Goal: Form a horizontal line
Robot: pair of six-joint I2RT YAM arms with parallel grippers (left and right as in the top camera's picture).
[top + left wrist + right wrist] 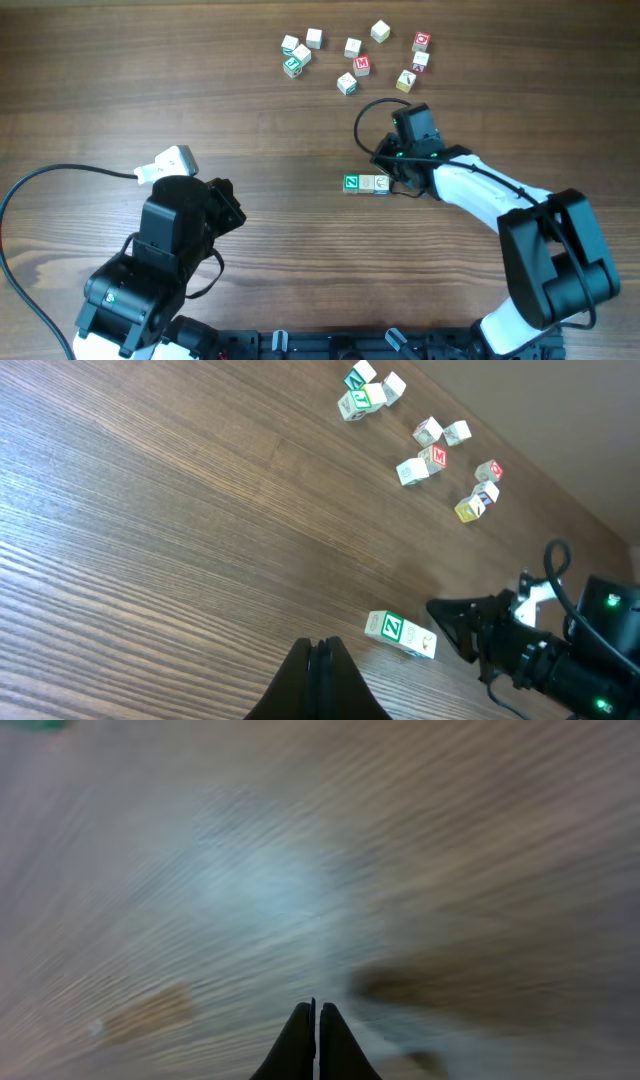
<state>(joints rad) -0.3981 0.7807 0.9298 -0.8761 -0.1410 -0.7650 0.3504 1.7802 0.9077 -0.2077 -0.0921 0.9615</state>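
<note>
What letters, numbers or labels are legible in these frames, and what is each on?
"Z": white, on the green-faced cube in the row; it might be a sideways N.
Letters on the loose cubes beyond: too small to read.
Right wrist view: blurred, nothing legible.

Left arm (165, 250) black; right arm (470, 190) black and white; looping black cables (362, 118); green lights (400, 155).

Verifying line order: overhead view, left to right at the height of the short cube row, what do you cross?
left arm → green-faced cube → plain beige cube → blue-trimmed cube → right arm's fingers
</note>
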